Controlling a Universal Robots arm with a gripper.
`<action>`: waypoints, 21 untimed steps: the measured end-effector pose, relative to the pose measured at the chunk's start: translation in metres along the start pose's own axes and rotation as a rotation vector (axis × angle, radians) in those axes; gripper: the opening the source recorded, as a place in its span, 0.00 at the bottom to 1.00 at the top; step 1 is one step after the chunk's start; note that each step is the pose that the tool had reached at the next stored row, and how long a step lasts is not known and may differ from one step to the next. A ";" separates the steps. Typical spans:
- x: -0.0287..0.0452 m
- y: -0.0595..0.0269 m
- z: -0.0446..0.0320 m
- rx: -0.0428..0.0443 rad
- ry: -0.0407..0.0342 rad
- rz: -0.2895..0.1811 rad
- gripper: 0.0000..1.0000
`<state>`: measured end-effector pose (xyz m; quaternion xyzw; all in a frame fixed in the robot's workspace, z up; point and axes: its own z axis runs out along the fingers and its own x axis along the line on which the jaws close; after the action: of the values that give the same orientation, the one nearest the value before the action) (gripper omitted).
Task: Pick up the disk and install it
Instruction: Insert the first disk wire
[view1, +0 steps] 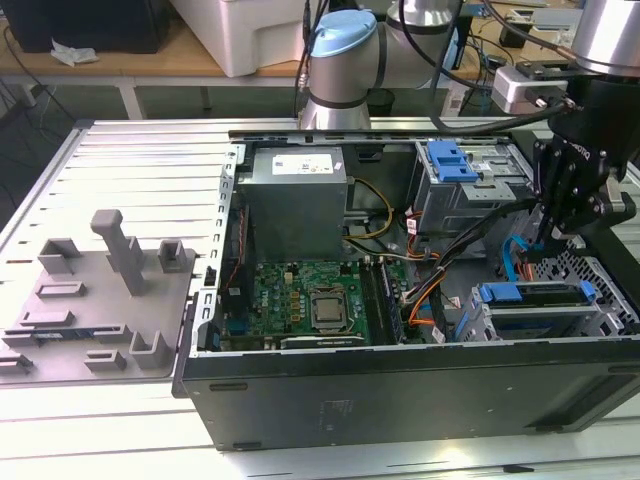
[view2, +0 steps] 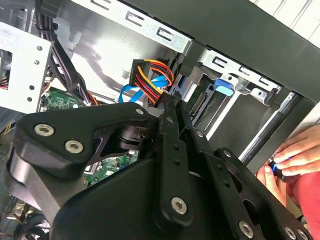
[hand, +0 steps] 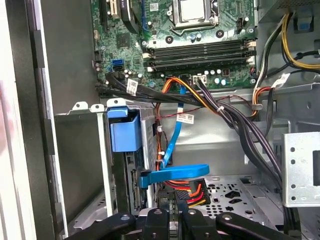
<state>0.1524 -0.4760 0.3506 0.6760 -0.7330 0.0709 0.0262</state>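
We see the open computer case (view1: 400, 400) lying on its side on the slatted worktop (view1: 140, 160), so its bays face upward within reach. At the exterior view's right, near side, the disk (view1: 535, 297) sits in the grey drive cage (view1: 470, 322), seemingly slid home. Our hand (view1: 545, 250) hovers just above it, fingers (view2: 170, 145) narrowed together on something thin, close beside the coloured power cable (view2: 150, 75)
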 end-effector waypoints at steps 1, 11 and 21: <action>0.0007 -0.0001 -0.0002 0.0000 -0.0041 -0.002 0.17; 0.0075 -0.0006 -0.0010 -0.0003 -0.0427 -0.021 0.17; 0.0193 -0.0009 0.0006 0.0016 -0.0578 -0.045 0.17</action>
<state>0.1517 -0.4952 0.3527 0.6943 -0.7179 0.0513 0.0061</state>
